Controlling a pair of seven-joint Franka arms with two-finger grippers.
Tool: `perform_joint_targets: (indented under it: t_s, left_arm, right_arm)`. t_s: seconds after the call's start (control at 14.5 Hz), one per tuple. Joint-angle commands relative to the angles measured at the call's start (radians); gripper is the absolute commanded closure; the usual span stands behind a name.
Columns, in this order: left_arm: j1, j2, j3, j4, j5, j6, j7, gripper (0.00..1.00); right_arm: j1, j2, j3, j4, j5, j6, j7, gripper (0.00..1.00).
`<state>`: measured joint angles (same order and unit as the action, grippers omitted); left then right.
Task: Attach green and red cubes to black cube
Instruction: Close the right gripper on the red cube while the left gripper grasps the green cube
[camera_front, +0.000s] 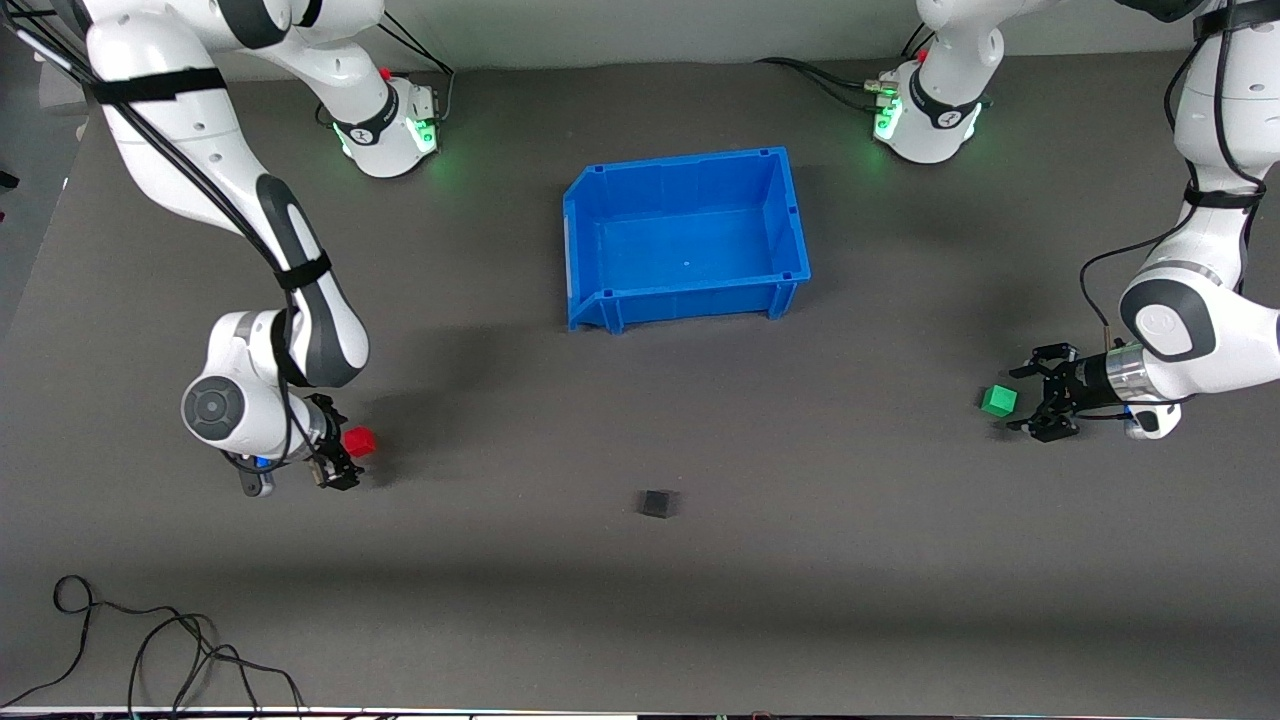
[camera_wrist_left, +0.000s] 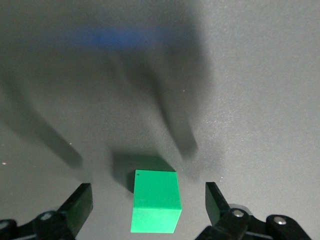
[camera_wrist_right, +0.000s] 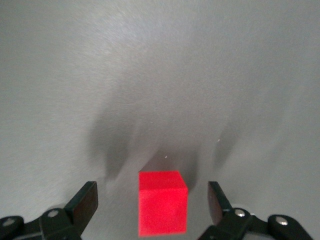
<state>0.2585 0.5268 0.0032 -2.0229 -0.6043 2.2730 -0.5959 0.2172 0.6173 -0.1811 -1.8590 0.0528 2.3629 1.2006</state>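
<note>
The green cube (camera_front: 998, 400) rests on the grey mat toward the left arm's end of the table. My left gripper (camera_front: 1022, 398) is low over the mat, open, with a finger on either side of the cube and not touching it; the left wrist view shows the cube (camera_wrist_left: 155, 201) in the gap of the gripper (camera_wrist_left: 147, 197). The red cube (camera_front: 359, 441) rests toward the right arm's end. My right gripper (camera_front: 346, 447) is open around it without touching, as the right wrist view shows for the cube (camera_wrist_right: 162, 209) and the gripper (camera_wrist_right: 152, 196). The black cube (camera_front: 657, 503) sits alone mid-table, nearer the front camera.
An empty blue bin (camera_front: 690, 298) stands mid-table, farther from the front camera than the black cube. Black cables (camera_front: 150, 650) lie at the mat's near edge toward the right arm's end.
</note>
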Motion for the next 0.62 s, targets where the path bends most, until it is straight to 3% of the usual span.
perform_joint_targets:
  t_s: [0.0, 0.07, 0.14, 0.28, 0.34, 0.41, 0.55]
  left_arm:
    - [-0.008, -0.017, -0.005, -0.039, -0.048, 0.028, 0.039, 0.0]
    - [-0.008, -0.017, -0.002, -0.042, -0.049, 0.026, 0.048, 0.0]
    - [-0.007, -0.019, -0.005, -0.042, -0.049, 0.026, 0.05, 0.07]
    - [-0.002, -0.019, -0.005, -0.042, -0.049, 0.023, 0.048, 0.53]
    - [-0.001, -0.019, -0.002, -0.04, -0.051, 0.022, 0.047, 0.67]
    - [-0.001, -0.021, -0.002, -0.037, -0.051, 0.02, 0.045, 0.75]
    - [-0.001, -0.025, -0.002, -0.028, -0.051, 0.011, 0.036, 0.75]
  right_arm:
    - [0.007, 0.01, 0.0, 0.011, 0.001, 0.01, 0.01, 0.46]
    - [0.005, 0.009, 0.0, 0.011, 0.001, 0.009, 0.004, 0.63]
    - [0.005, 0.004, 0.0, 0.011, 0.001, 0.009, 0.002, 0.81]
    - [0.007, -0.013, 0.002, 0.012, 0.001, -0.001, 0.004, 0.82]
    - [0.007, -0.021, 0.002, 0.012, 0.001, -0.008, 0.004, 0.83]
    - [0.005, -0.03, 0.002, 0.014, 0.001, -0.017, 0.004, 0.83]
    - [0.005, -0.034, 0.005, 0.02, 0.01, -0.021, 0.017, 0.83]
